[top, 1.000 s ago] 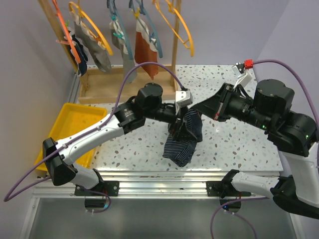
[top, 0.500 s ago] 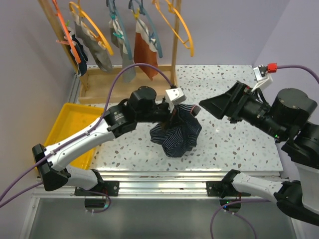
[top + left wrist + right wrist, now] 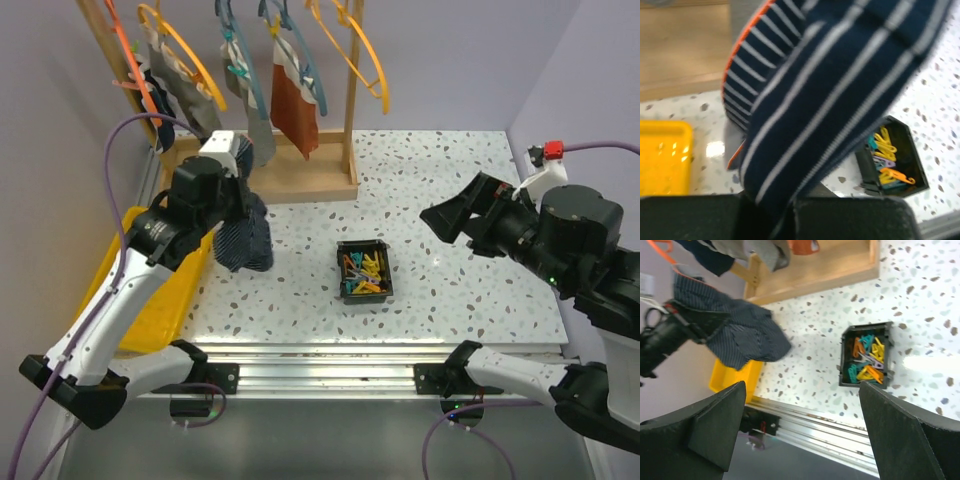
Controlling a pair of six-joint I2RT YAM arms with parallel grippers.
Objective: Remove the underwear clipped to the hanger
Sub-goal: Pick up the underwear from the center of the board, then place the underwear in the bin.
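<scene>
In the top view, the left jaws are closed on the navy striped underwear [image 3: 243, 235]. It hangs in a bunch over the left part of the tabletop [image 3: 450, 300], just beside the yellow tray [image 3: 185, 290]. Whether its lower edge touches the surface cannot be told. Far left stands a wooden rack [image 3: 300, 180] with hangers. Grey underwear [image 3: 200, 105] and rust-brown underwear [image 3: 297, 110] are clipped to them. A black box of clips [image 3: 364, 271] sits near the middle of the tabletop. The right jaws stand wide open and empty, over the right side.

In the left wrist view, the navy striped underwear [image 3: 830, 90] fills most of the frame, running down into the closed left jaws at the bottom edge. Behind it are the black box of clips [image 3: 892, 160], a corner of the yellow tray [image 3: 662, 155] and the wooden rack [image 3: 685, 50].

In the right wrist view, the right jaws are spread far apart with nothing between them. Beyond them, the navy striped underwear [image 3: 740, 337] hangs near the yellow tray [image 3: 737, 377]. The black box of clips [image 3: 865, 357] stands apart on the speckled tabletop [image 3: 810, 340].
</scene>
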